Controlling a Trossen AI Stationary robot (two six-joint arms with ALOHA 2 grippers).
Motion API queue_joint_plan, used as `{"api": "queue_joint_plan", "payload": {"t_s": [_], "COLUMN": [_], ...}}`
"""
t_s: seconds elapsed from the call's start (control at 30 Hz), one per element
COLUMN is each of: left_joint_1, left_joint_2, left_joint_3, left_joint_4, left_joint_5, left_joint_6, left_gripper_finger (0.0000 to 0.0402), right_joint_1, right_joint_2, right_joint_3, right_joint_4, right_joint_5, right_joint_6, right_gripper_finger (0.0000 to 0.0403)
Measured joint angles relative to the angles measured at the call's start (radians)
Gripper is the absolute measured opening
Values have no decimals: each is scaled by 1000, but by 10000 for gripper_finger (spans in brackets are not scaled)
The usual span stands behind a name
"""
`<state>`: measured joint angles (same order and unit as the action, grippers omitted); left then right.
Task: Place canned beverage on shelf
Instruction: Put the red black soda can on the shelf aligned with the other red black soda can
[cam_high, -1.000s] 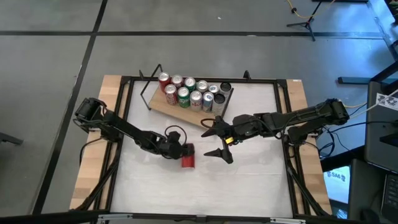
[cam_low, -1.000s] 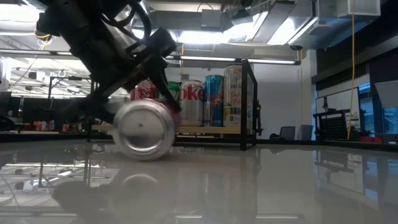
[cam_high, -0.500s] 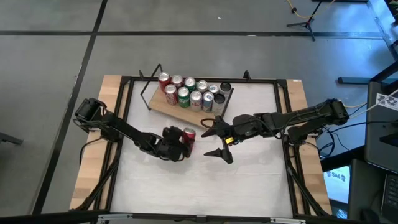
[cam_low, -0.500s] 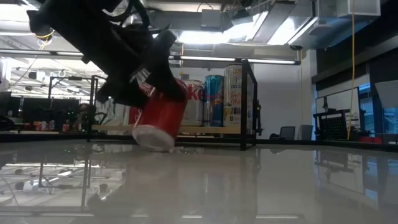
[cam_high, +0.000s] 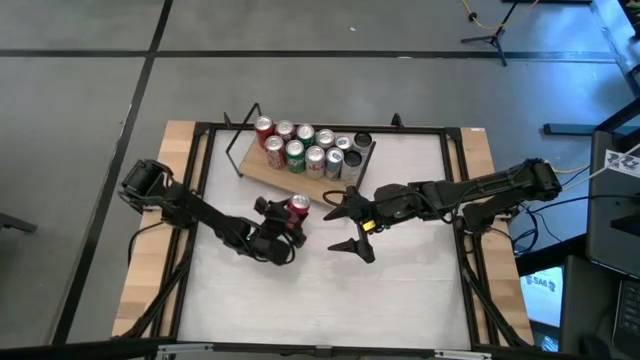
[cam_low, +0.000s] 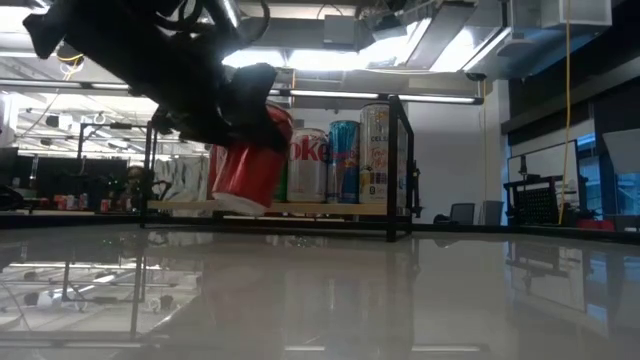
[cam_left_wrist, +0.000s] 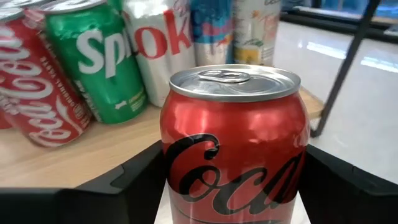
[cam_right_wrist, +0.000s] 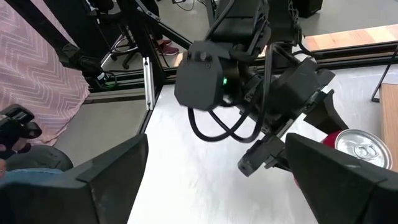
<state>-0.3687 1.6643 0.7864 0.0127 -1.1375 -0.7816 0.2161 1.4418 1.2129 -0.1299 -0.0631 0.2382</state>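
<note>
My left gripper (cam_high: 292, 222) is shut on a red cola can (cam_high: 297, 209), just in front of the shelf (cam_high: 272, 171), a light-brown board on black wire supports that holds several cans. The can also shows in the low view (cam_low: 250, 165), the left wrist view (cam_left_wrist: 235, 143) and the right wrist view (cam_right_wrist: 357, 146). My right gripper (cam_high: 350, 222) is open and empty to the right of the can. My left gripper pinches the red can's side wall (cam_left_wrist: 180, 186) between its two fingers, high on the can's body. The fingers come level from the table's near left. The can is lifted clear of the table, nearly upright and a little tilted, its top up.
The shelf's cans stand in rows toward its far side: red, green, white and silver ones (cam_high: 305, 147). A bare strip of board (cam_left_wrist: 93, 155) lies in front of them. Black frame rails (cam_high: 200, 180) run along the table's edges. A person's legs show beyond the table (cam_right_wrist: 37, 155).
My left gripper has picked the red can up from lying on its side on the table, turned it upright, and carried it up and toward the far edge, close to the shelf. The can has gone from resting on the table to lifted clear.
</note>
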Motion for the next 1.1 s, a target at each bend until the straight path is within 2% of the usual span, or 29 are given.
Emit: {"api": "queue_joint_plan", "payload": {"t_s": [0.13, 0.37, 0.63, 1.1], "left_joint_1": [-8, -26, -24, -16], "left_joint_2": [55, 178, 216, 215], "left_joint_3": [0, 0, 0, 3], "left_joint_4": [35, 196, 225, 239], "left_joint_5": [-69, -192, -195, -121], "left_joint_6": [-51, -24, -28, -28], "left_gripper_finger": [287, 289, 289, 290], "right_joint_1": [0, 0, 0, 0], "right_joint_2": [0, 0, 0, 0], "right_joint_3": [0, 0, 0, 0], "right_joint_4": [-1, 0, -1, 0], "right_joint_5": [0, 0, 0, 0], "right_joint_6": [0, 0, 0, 0], "right_gripper_finger": [372, 372, 372, 372]}}
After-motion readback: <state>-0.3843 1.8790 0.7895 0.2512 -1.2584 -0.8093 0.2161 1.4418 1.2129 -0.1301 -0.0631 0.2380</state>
